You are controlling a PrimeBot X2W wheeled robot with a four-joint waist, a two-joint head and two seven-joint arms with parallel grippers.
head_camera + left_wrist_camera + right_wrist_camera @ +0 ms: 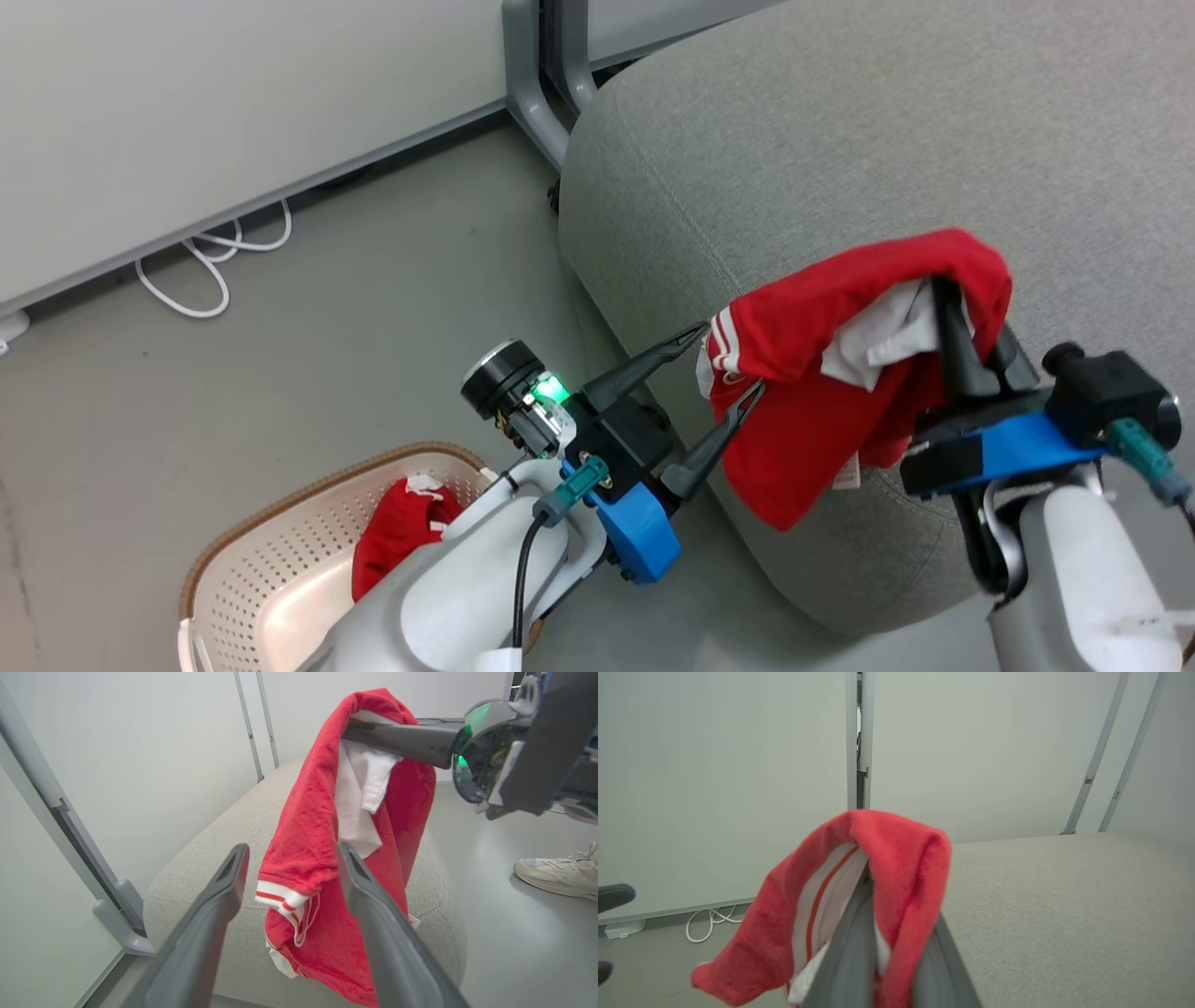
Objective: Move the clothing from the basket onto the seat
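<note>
Clothing (803,401) — a red garment with a white striped cuff and white lining — hangs from the right gripper (962,322), whose fingers are clenched on the top fold of the fabric. The garment is suspended over the near rounded edge of the seat (840,140); whether its lower hem touches the seat cannot be told. The left gripper (733,359) is released, jaws wide apart and holding nothing, with its fingertips beside the striped cuff, just off the seat's near edge. The basket (280,551) stands on the floor, apart from the seat on the left-gripper side, and contains a second red garment (397,541). A person's shoe (556,872) rests on the floor near the seat.
</note>
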